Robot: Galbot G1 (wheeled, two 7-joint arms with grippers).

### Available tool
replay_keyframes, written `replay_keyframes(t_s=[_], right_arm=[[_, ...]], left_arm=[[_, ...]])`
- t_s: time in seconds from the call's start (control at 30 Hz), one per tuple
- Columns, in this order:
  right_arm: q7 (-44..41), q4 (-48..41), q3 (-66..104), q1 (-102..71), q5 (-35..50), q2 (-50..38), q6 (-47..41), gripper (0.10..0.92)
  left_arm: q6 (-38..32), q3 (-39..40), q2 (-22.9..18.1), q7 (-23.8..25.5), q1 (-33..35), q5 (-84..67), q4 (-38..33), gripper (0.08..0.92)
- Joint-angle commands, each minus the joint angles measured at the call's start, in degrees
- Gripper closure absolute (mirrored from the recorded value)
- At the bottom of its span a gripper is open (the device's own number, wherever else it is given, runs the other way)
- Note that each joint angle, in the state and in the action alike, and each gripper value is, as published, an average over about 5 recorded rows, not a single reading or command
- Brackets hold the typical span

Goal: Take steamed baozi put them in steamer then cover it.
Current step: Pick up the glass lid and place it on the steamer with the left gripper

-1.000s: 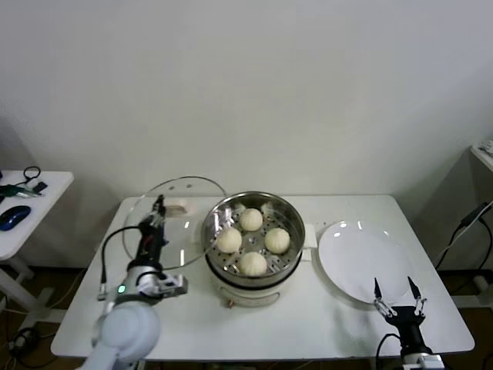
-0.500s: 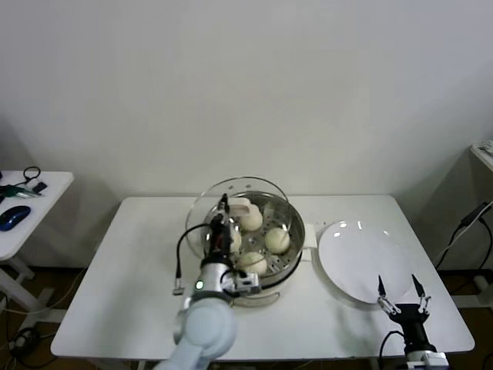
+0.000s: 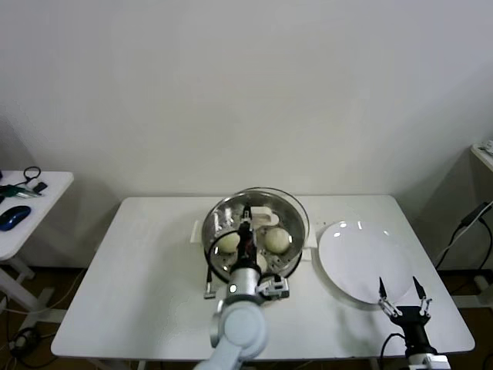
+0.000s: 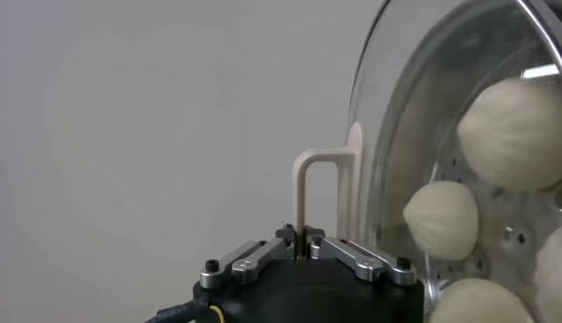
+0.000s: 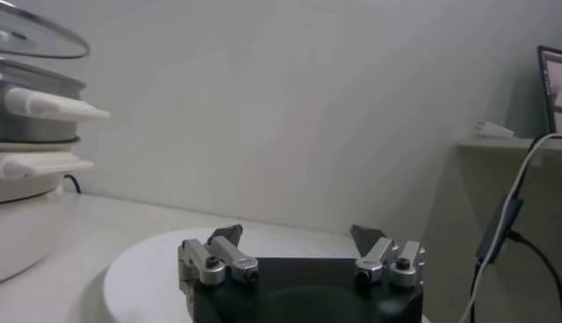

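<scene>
The steamer (image 3: 296, 250) stands mid-table with the steamed baozi inside; four (image 3: 228, 243) (image 3: 277, 239) show through the glass. My left gripper (image 3: 246, 225) is shut on the cream handle (image 4: 304, 189) of the cover (image 3: 263, 193), holding the clear lid just over the steamer's mouth. In the left wrist view the cover's glass (image 4: 413, 123) stands edge-on beside my left gripper (image 4: 303, 241), with baozi (image 4: 443, 219) behind it. My right gripper (image 3: 406, 297) waits open at the table's front right, also seen in its own view (image 5: 299, 239), empty.
A flat white plate (image 3: 362, 262) lies right of the steamer, just ahead of the right gripper (image 5: 149, 263). A small side table (image 3: 23, 208) with dark items stands far left. A shelf and cable (image 3: 470, 220) are at the right edge.
My left arm has carried the cover from the table's left side rightward until it sits over the steamer. The right arm has barely moved.
</scene>
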Motion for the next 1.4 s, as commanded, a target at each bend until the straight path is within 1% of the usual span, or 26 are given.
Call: replay_keyframes(t_s=[0.03,0.2,0.57,0.93,1.23,1.3,1.4], right_arm=[[0.02,-0.13,-0.01,0.03,0.25,0.08,0.43,0.203],[0.0,-0.13,0.04,0.05,0.23,0.16,0.49,0.203],[-0.1,-0.33,0.05,0.19,0.02,0.36,0.44,0.203],[0.01,-0.23,-0.16,0.37,-0.4,1.1,0.5,0.203],[-0.43,0.13,-0.3,0.36,-1.01,0.97,-0.1,0.203],[-0.76,0.28,-0.29,0.38,-1.2,0.83,-0.41,0.203],[-1.16,0.44,-0.34,0.53,-1.34,0.71,-0.92,0.203]], left_arm=[[0.25,1.32,-2.58,0.05,-0.24,3.45,2.73,0.859],[-0.1,0.66,-2.84,-0.09,0.18,4.73,3.24,0.859],[0.38,-0.93,-1.26,1.32,-0.56,5.73,3.65,0.859],[0.27,-0.9,-1.47,1.68,-0.11,5.7,4.12,0.859],[0.3,-1.33,-0.17,2.42,0.04,5.39,3.35,0.859],[0.26,-1.2,-0.07,2.29,0.09,4.99,2.86,0.853],[0.18,-0.49,0.26,2.23,0.2,3.76,1.86,0.81]])
